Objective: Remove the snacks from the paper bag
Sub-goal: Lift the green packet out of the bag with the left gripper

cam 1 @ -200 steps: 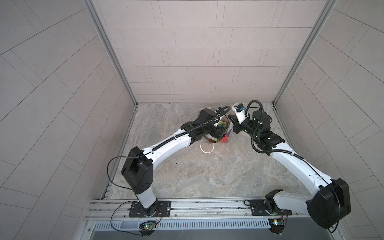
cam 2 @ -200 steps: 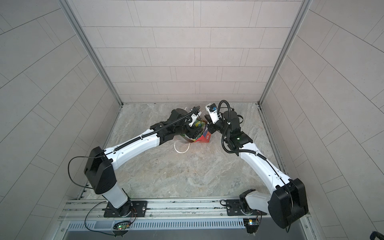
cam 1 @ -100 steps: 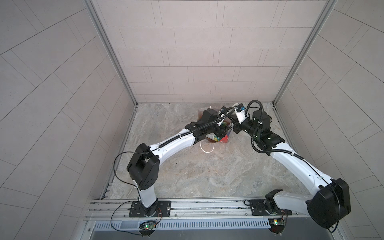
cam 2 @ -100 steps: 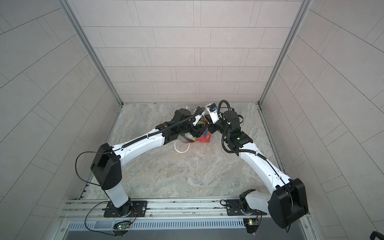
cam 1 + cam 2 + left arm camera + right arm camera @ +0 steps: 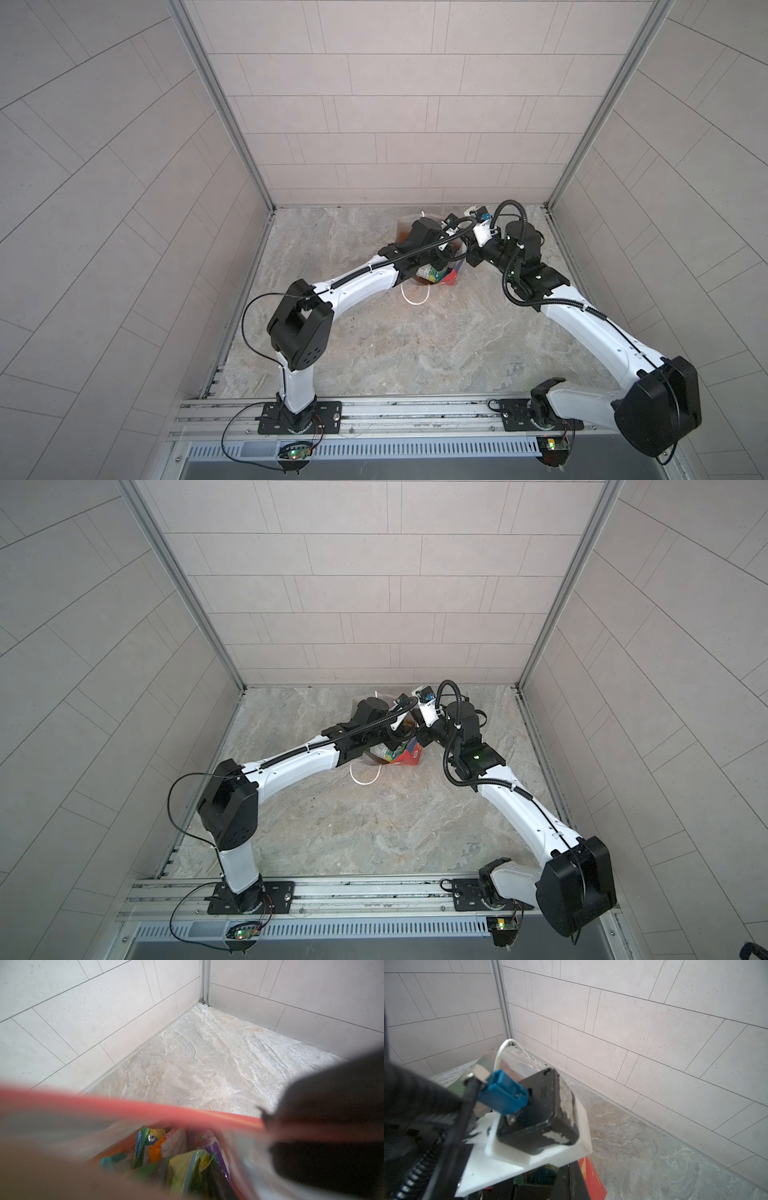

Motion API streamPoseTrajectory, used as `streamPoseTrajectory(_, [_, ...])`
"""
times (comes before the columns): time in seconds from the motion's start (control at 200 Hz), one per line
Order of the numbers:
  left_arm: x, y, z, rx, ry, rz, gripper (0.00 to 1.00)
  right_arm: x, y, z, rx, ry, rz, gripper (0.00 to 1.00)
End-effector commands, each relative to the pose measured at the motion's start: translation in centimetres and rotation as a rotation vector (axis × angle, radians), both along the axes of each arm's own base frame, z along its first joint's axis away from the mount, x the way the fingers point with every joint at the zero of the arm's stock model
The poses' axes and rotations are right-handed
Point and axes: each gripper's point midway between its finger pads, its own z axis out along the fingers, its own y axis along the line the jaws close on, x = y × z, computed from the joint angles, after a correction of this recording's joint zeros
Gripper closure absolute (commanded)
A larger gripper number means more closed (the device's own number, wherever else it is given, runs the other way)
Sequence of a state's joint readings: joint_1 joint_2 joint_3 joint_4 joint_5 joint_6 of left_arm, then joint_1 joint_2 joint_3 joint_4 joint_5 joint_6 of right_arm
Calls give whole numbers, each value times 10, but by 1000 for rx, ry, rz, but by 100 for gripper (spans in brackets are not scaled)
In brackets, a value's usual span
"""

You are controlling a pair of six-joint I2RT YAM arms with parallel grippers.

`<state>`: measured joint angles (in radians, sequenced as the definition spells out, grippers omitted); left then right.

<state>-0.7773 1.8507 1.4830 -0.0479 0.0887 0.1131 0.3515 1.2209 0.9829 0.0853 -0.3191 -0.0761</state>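
Digging snacks [image 5: 187,1164] from the paper bag [image 5: 452,279]
Pinching its rim with right fingers [image 5: 270,1126]; cannot tell for left fingers [image 5: 438,266]. Likely light and slippery: best pinched by an edge.

Pale tiled walls [image 5: 395,104] enclose a grey marbled floor [image 5: 415,353], evenly lit.

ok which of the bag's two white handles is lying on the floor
The near handle, looped flat on the floor on the robot's side of the paper bag; the far handle stands upright at the far rim.
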Motion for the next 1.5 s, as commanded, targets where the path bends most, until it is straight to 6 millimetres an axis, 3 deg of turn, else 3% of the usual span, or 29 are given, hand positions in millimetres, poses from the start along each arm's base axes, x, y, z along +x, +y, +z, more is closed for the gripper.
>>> streamPoseTrajectory(0.0, [-2, -1, 5, -4, -7, 1, 79, -9, 8, 42, 64, -122, 47, 100])
streamPoseTrajectory(0.045, [-2, 0, 10, -10, -10, 4, 85, -9, 8, 42, 64, -122, 46, 100])
streamPoseTrajectory(0.135, [-4, 3, 21, -27, -22, 8, 86, -9, 8, 42, 64, -122, 43, 100])
streamPoseTrajectory(0.2, [-5, 5, 29, -36, -30, 16, 94, -9, 8, 42, 63, -120, 43, 100])
streamPoseTrajectory(0.355, [-12, 11, 58, -79, -64, 18, 100, -8, 7, 40, 62, -117, 41, 100])
streamPoseTrajectory(0.625, [-26, 27, 103, -126, -118, 23, 100, -9, 7, 41, 61, -118, 41, 100])
streamPoseTrajectory(0.871, [-41, 60, 142, -170, -180, 55, 100, -7, 7, 40, 61, -113, 37, 100])
streamPoseTrajectory(1.231, [-63, 133, 221, -266, -267, 93, 100, -5, 5, 39, 59, -110, 25, 100])
streamPoseTrajectory(1.371, [-53, 185, 238, -171, -336, 255, 100, -5, 5, 39, 60, -109, 24, 100])
streamPoseTrajectory(1.496, [-29, 251, 238, -137, -329, 509, 100, -5, 5, 40, 63, -111, 25, 100])
